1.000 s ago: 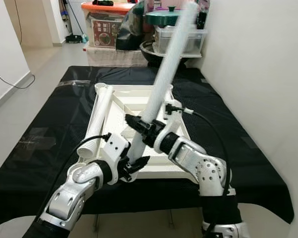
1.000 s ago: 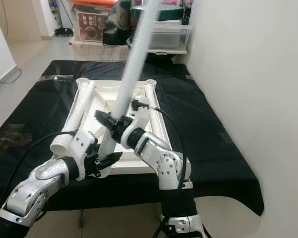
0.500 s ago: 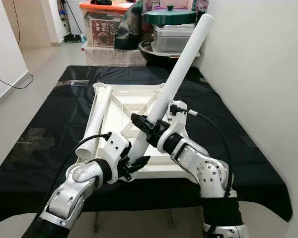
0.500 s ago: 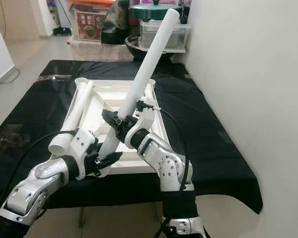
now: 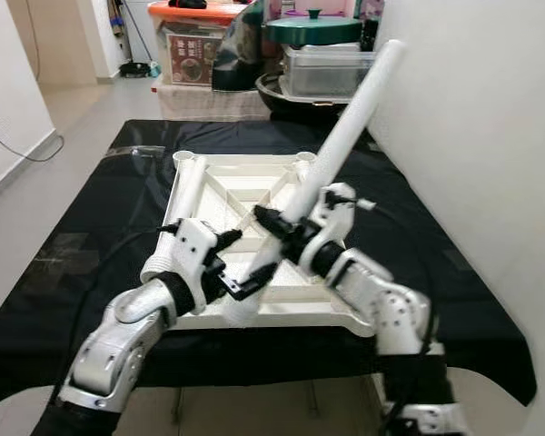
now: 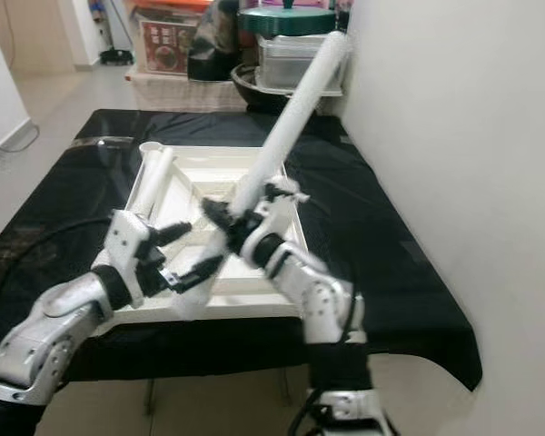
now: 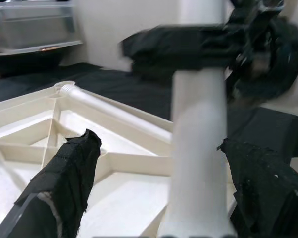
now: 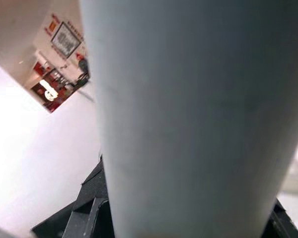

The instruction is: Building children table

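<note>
My right gripper (image 5: pixel 274 224) is clamped around the white table leg (image 5: pixel 345 141), which slants up and away from it. My left gripper (image 5: pixel 234 265), fingers spread apart, straddles the leg's lower end above the upturned tabletop (image 5: pixel 236 186).

A black cloth (image 5: pixel 91 236) covers the work surface. Beyond its far edge stand an orange-lidded box (image 5: pixel 193 13) over a cardboard carton with a printed picture (image 5: pixel 189 56), a dark bag (image 5: pixel 241 50) beside them, and a clear plastic bin (image 5: pixel 327 71) topped by a green lid with a knob (image 5: pixel 312 27). A pale wall (image 5: pixel 472 136) runs along the right. A black cable (image 5: pixel 18 150) trails across the light floor (image 5: pixel 18 227) on the left
</note>
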`<state>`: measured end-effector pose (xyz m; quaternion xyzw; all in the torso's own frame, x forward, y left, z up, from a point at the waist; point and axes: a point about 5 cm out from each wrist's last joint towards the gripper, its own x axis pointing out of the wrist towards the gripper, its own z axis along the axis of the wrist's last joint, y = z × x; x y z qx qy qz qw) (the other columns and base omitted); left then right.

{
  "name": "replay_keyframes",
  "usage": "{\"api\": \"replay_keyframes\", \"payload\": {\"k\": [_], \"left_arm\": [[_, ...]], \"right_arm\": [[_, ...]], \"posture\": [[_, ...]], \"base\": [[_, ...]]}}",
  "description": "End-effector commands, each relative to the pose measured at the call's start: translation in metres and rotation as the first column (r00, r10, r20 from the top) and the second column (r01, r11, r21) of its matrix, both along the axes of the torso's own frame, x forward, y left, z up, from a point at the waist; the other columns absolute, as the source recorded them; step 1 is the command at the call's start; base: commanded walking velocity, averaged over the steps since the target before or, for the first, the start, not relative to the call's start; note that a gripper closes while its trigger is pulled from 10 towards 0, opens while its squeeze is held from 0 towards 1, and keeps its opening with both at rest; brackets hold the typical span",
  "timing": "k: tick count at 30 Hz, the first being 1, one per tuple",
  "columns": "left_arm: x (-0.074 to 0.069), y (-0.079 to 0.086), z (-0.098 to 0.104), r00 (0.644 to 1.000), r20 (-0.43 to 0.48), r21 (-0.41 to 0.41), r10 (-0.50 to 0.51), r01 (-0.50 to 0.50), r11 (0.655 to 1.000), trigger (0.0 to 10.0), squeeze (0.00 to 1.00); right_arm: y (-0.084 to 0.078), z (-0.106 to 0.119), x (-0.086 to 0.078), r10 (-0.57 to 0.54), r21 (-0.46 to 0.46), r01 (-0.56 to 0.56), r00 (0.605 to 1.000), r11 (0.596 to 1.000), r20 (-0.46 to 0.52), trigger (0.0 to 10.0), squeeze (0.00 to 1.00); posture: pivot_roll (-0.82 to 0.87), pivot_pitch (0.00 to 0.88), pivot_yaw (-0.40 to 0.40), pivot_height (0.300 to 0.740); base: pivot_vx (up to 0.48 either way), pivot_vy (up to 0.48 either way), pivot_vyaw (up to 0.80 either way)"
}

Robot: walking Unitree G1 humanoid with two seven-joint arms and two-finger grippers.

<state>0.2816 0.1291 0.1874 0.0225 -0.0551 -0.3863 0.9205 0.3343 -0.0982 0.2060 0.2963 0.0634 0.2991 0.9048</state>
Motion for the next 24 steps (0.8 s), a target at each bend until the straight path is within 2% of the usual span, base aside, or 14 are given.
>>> {"api": "replay_keyframes", "payload": {"k": [1,4,5,6,7,8,9,11,12,15,16,19,24], "left_arm": [[-0.008,0.004,-0.001,0.999,-0.032,-0.008,-0.03,0.03,1.0,10.0,1.0],[-0.014,0.005,-0.004,0.997,-0.046,0.0,-0.06,0.06,0.998,10.0,1.0],[-0.015,0.005,-0.005,0.996,-0.048,0.005,-0.068,0.069,0.998,10.0,0.0],[-0.015,0.005,-0.005,0.996,-0.048,0.005,-0.068,0.069,0.998,10.0,0.0],[-0.023,0.005,-0.01,0.993,-0.067,0.013,-0.1,0.101,0.995,10.0,0.0],[-0.025,0.004,-0.012,0.991,-0.078,0.014,-0.113,0.114,0.993,10.0,0.0],[-0.025,0.004,-0.012,0.991,-0.078,0.014,-0.113,0.114,0.993,10.0,0.0],[-0.027,0.005,-0.014,0.992,-0.074,0.031,-0.1,0.103,0.994,10.0,0.0],[-0.027,0.005,-0.014,0.992,-0.074,0.031,-0.1,0.103,0.994,10.0,0.0],[-0.013,0.018,-0.016,0.996,-0.052,0.044,0.076,-0.074,0.996,10.0,0.0],[-0.013,0.018,-0.016,0.996,-0.052,0.044,0.076,-0.074,0.996,10.0,0.0],[-0.003,0.034,-0.022,0.97,-0.064,0.069,0.235,-0.231,0.971,10.0,0.0],[-0.004,0.034,-0.03,0.963,-0.072,0.12,0.261,-0.251,0.961,10.0,0.0]], "right_arm": [[-0.023,0.007,0.009,-0.055,-0.025,0.056,0.998,0.998,0.033,0.0,0.0],[-0.041,0.015,0.015,-0.098,-0.055,0.102,0.993,0.993,0.064,0.0,0.0],[-0.045,0.018,0.017,-0.11,-0.062,0.115,0.991,0.991,0.073,0.0,0.0],[-0.045,0.018,0.017,-0.11,-0.062,0.115,0.991,0.991,0.073,0.0,0.0],[-0.069,0.035,0.027,-0.176,-0.087,0.188,0.976,0.978,0.132,0.0,0.0],[-0.079,0.043,0.03,-0.203,-0.096,0.219,0.966,0.971,0.159,0.0,0.0],[-0.079,0.043,0.03,-0.203,-0.096,0.219,0.966,0.971,0.159,0.0,0.0],[-0.095,0.054,0.035,-0.24,-0.116,0.267,0.95,0.957,0.2,0.0,0.0],[-0.095,0.054,0.035,-0.24,-0.116,0.267,0.95,0.957,0.2,0.0,0.0],[-0.119,0.065,0.035,-0.272,-0.169,0.317,0.931,0.933,0.245,0.0,0.0],[-0.119,0.065,0.035,-0.272,-0.169,0.317,0.931,0.933,0.245,0.0,0.0],[-0.135,0.079,0.032,-0.274,-0.173,0.333,0.915,0.927,0.295,0.0,0.0],[-0.138,0.08,0.031,-0.264,-0.186,0.328,0.916,0.926,0.303,0.0,0.0]], "posture": [[0.07,0.0,-0.087,0.74],[0.07,0.0,-0.088,0.74],[0.07,0.0,-0.088,0.74],[0.07,0.0,-0.088,0.74],[0.07,0.0,-0.089,0.74],[0.07,0.0,-0.089,0.74],[0.07,0.0,-0.089,0.74],[0.07,0.0,-0.09,0.74],[0.07,0.0,-0.09,0.74],[0.07,0.0,-0.093,0.74],[0.07,0.0,-0.093,0.74],[0.07,0.0,-0.088,0.74],[0.06,0.0,-0.085,0.74]], "base": [[0.0,0.0,0.0],[0.0,0.0,0.0],[0.0,0.0,0.0],[0.0,0.0,0.0],[0.0,0.0,0.0],[0.0,0.0,0.0],[0.0,0.0,0.0],[0.0,0.0,0.0],[0.0,0.0,0.0],[0.0,0.0,0.0],[0.0,0.0,0.0],[0.0,0.0,0.0],[0.0,0.0,0.0]]}}
